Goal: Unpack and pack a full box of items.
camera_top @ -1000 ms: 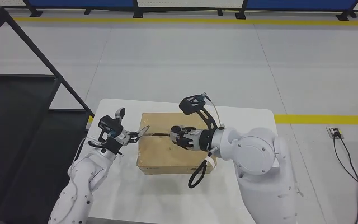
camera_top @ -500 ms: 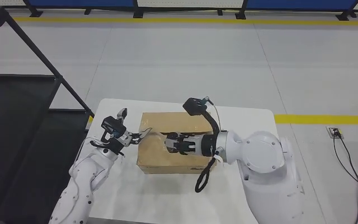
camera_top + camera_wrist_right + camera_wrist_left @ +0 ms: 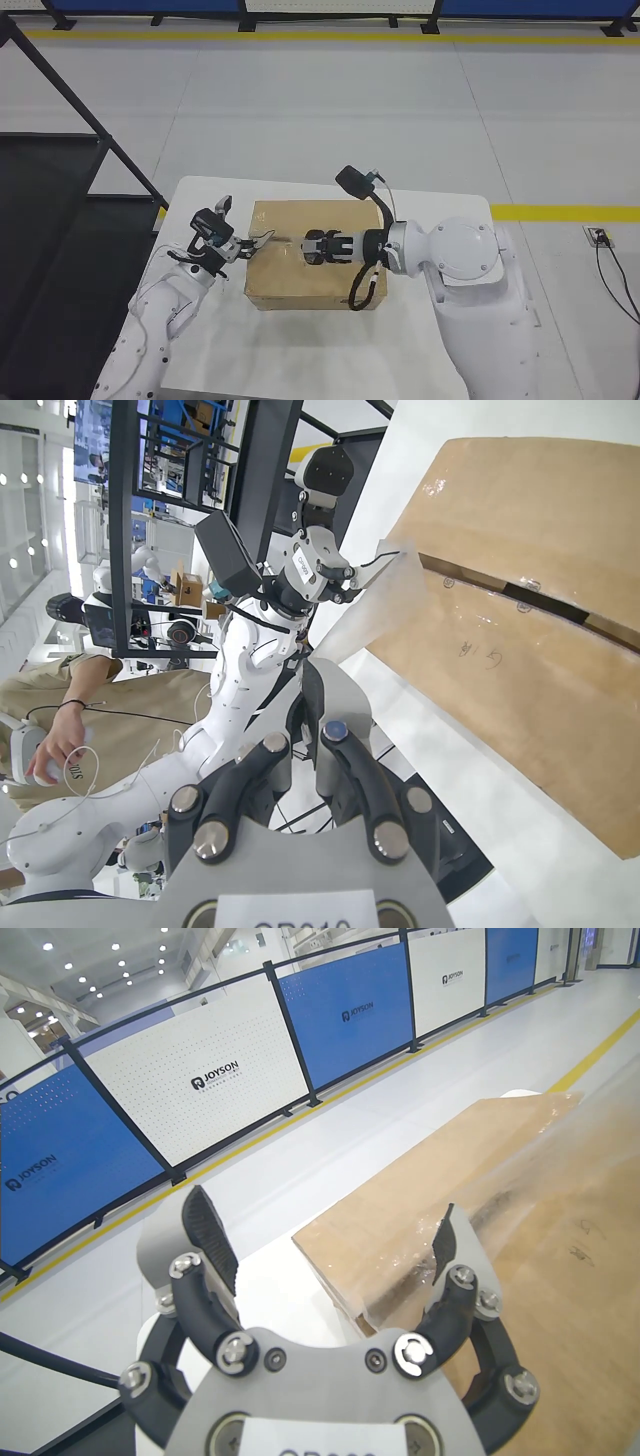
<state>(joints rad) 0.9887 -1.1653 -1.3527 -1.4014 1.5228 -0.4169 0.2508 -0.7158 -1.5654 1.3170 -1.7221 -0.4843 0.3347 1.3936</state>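
A taped cardboard box (image 3: 310, 280) sits in the middle of the white table (image 3: 440, 215). Its top seam (image 3: 545, 600) gapes a little. My right gripper (image 3: 308, 245) is over the box top, shut on a strip of clear tape (image 3: 360, 610). The strip runs from its fingertips (image 3: 311, 680) to the box's left end. My left gripper (image 3: 325, 1238) is open at that end. One finger (image 3: 210, 1233) hangs over the table. The other finger (image 3: 445, 1238) rests over the taped box top (image 3: 525, 1228). In the right wrist view, the left gripper (image 3: 370, 570) touches the tape's far end.
A black slanted frame post (image 3: 80, 110) and a dark panel (image 3: 50, 250) stand just left of the table. Bare table surface lies to the right of the box and in front of it (image 3: 300, 350).
My right gripper swung toward the box's near left side, then back over the seam. My left gripper edged closer to the box's left end.
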